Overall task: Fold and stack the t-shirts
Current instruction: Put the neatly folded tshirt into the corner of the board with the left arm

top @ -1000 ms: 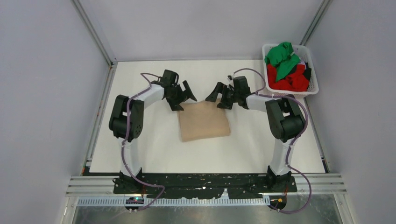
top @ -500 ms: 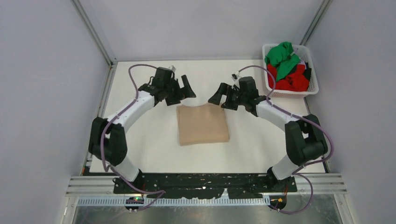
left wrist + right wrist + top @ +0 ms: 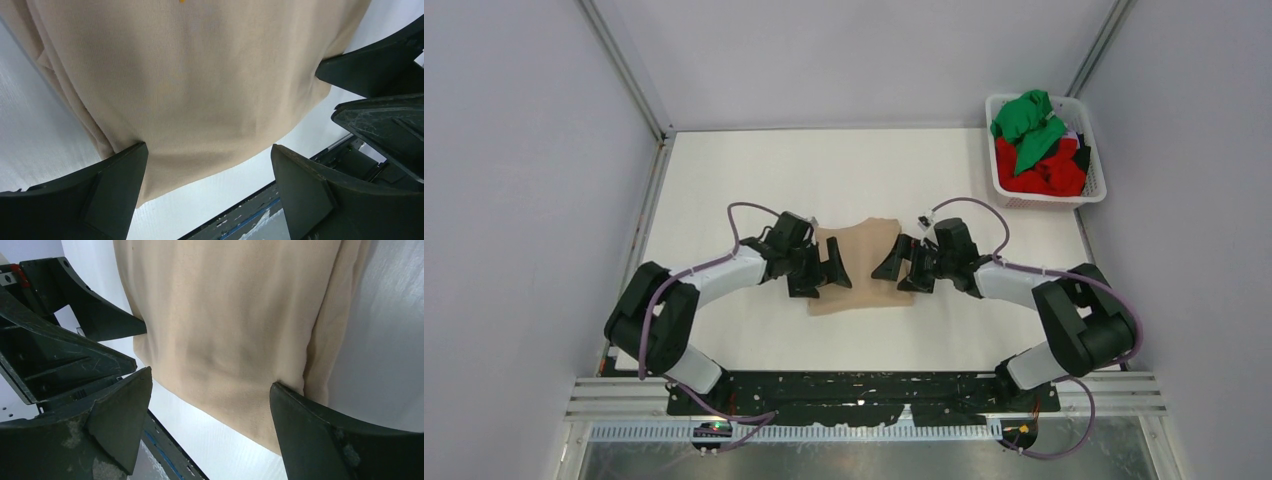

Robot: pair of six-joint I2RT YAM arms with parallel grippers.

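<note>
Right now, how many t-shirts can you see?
3: a beige t-shirt folded mid-table; a green t-shirt and a red t-shirt bunched in the basket, far right. More may be hidden underneath.

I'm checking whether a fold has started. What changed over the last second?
Both arms drew back toward their bases: the left end effector and right end effector left the far edge of the beige t-shirt and now hang over its left and right sides, open, holding nothing. The shirt slid slightly toward the bases too; the basket stayed put.
</note>
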